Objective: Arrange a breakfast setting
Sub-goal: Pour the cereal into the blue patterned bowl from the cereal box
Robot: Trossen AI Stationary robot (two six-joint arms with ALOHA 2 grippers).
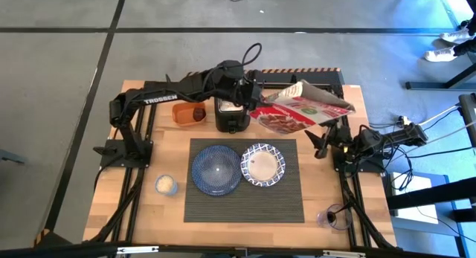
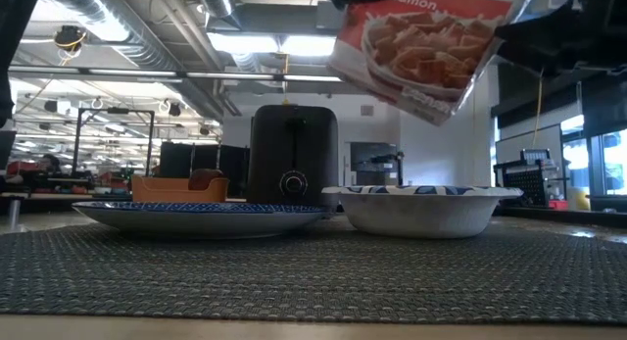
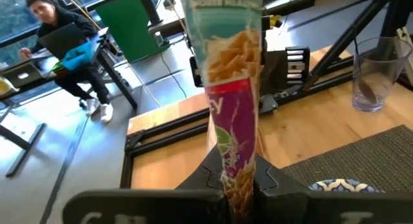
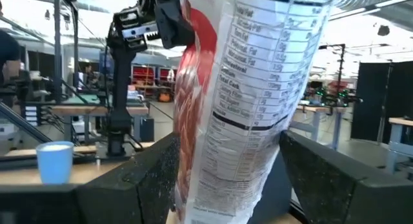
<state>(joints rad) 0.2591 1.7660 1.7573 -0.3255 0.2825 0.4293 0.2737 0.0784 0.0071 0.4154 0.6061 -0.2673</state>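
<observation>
A red and white cereal bag (image 1: 301,109) hangs tilted in the air beyond the blue-and-white bowl (image 1: 262,165), with my left gripper (image 1: 253,102) shut on its left end. The bowl and the dark blue plate (image 1: 216,169) rest side by side on the dark ribbed placemat (image 1: 245,206). My right gripper (image 1: 325,139) is open at the bag's right end. In the right wrist view the bag (image 4: 245,101) stands between its spread fingers. My left gripper pinches the bag's two broad faces between its two fingers at the bag's near end (image 3: 242,166), with a narrow side toward the wrist camera. The fingers come about level from the table's left. The bag (image 2: 431,46) is lifted clear and tilted above the bowl. My right gripper has a finger on either side of the bag's lower part (image 4: 219,185); I cannot tell whether either finger touches it.
The black toaster (image 1: 230,117) stands just beyond the placemat, under my left arm. An orange tub (image 1: 190,113) sits to its left. A small blue cup (image 1: 166,185) stands left of the placemat, and a clear glass (image 1: 335,215) at the near right. A person (image 3: 58,37) sits beyond the table.
</observation>
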